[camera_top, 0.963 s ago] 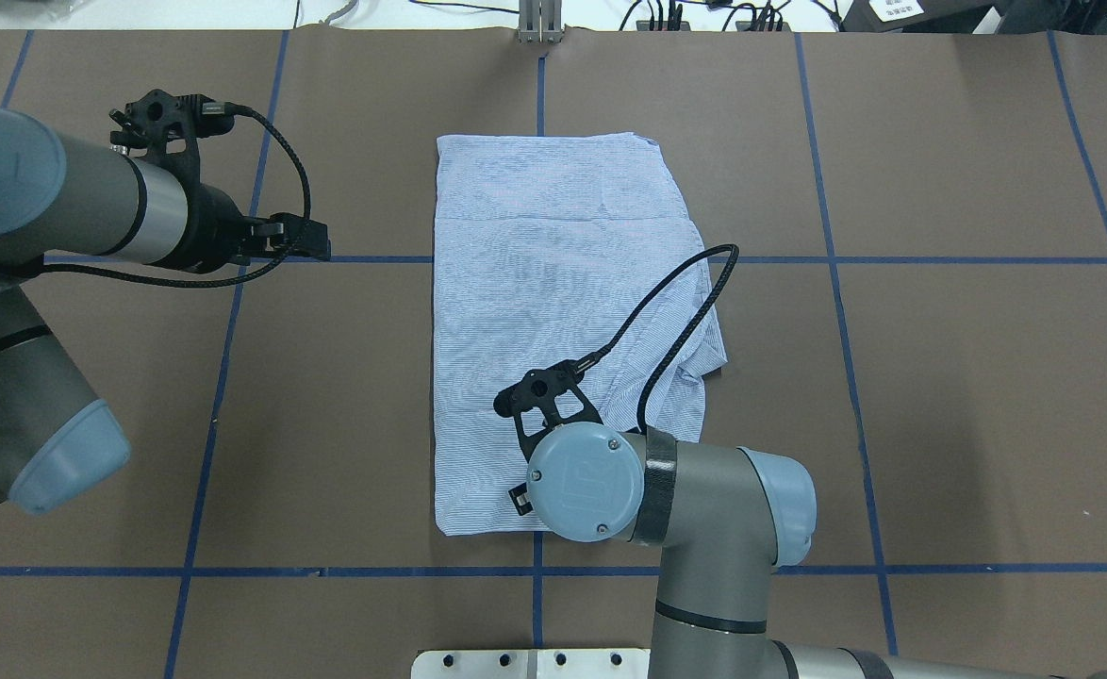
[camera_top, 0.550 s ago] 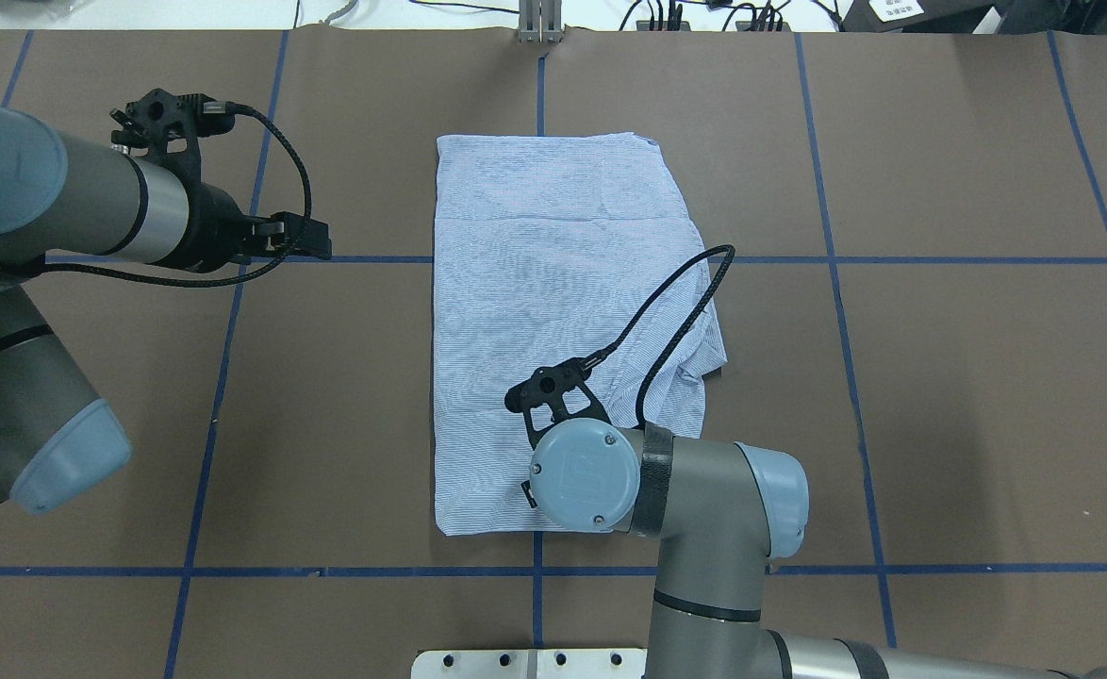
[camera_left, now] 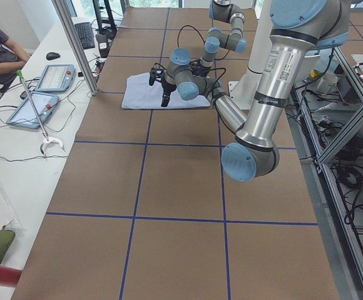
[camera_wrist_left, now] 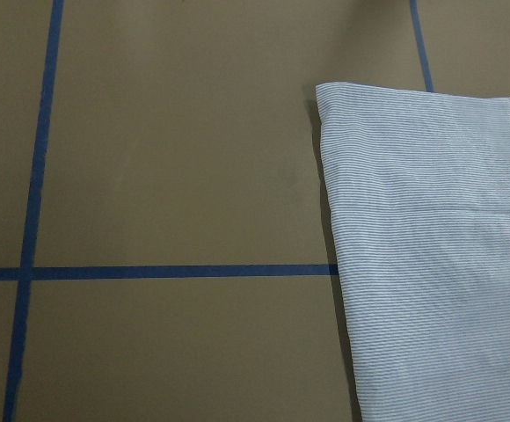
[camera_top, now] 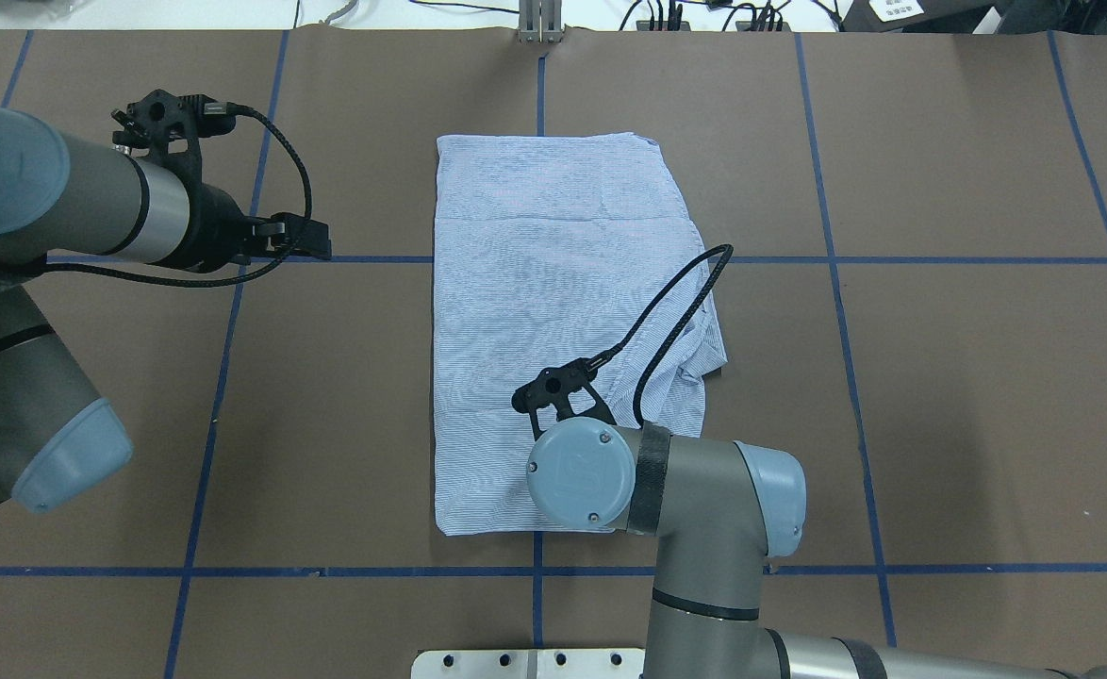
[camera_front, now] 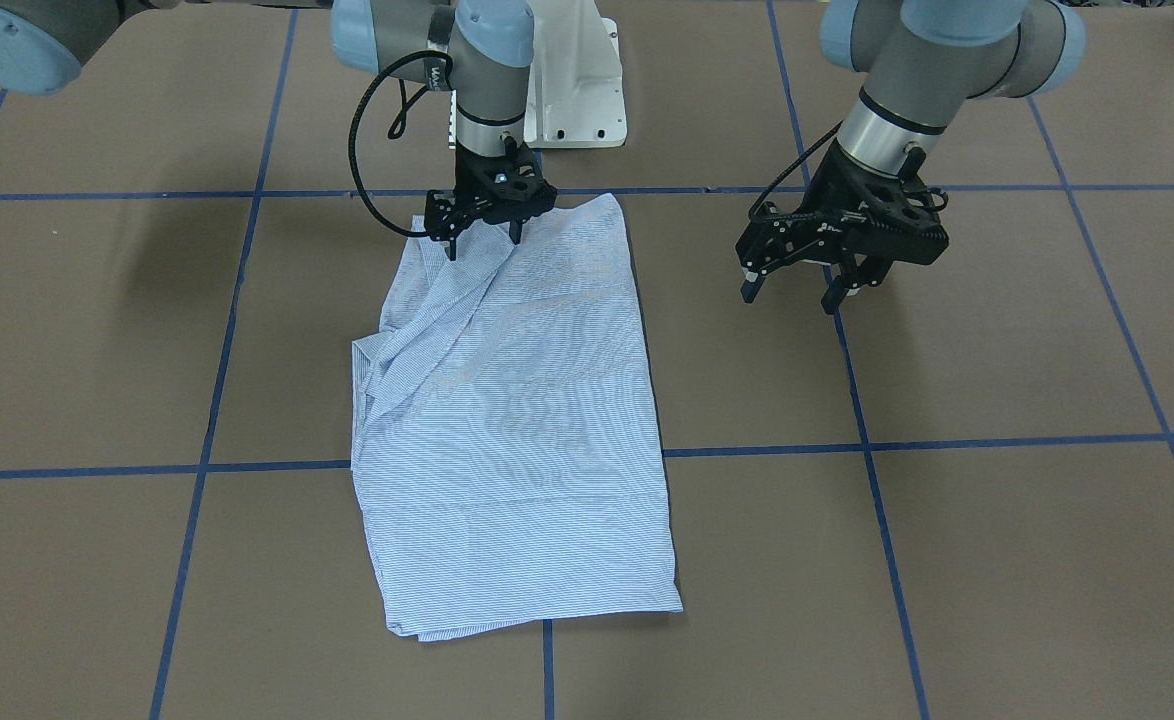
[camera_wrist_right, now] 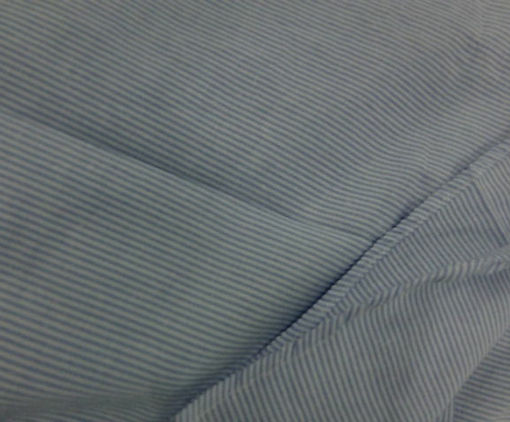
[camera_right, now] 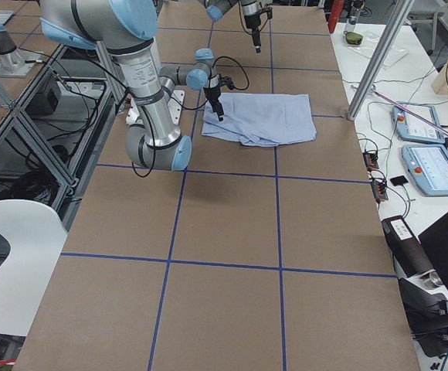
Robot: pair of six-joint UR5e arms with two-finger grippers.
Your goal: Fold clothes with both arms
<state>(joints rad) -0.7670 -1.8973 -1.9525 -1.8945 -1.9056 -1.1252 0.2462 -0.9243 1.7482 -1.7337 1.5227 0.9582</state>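
Note:
The light blue-and-white striped shirt (camera_top: 553, 311) lies folded into a long rectangle at mid-table; it also shows in the front view (camera_front: 517, 440). Its edge on my right is bunched (camera_top: 700, 354). My right gripper (camera_front: 483, 243) is open, pointing straight down, with its tips at the shirt's near end. In the overhead view it is hidden under its own wrist (camera_top: 580, 471). The right wrist view shows only striped cloth and a seam (camera_wrist_right: 387, 237), very close. My left gripper (camera_front: 789, 297) is open and empty, hovering over bare table to the shirt's left (camera_top: 316, 241). The left wrist view shows the shirt's far left corner (camera_wrist_left: 440, 246).
The right arm's black cable (camera_top: 681, 302) loops above the shirt. The white pedestal base (camera_front: 572, 90) stands just behind the shirt's near end. Blue tape lines (camera_top: 893, 259) grid the brown table. A metal post (camera_top: 539, 24) stands at the far edge. Tablets (camera_left: 50, 78) lie on the side desk.
My right wrist has sunk a little towards the shirt and shifted slightly away from the robot. The left arm and the shirt have not moved.

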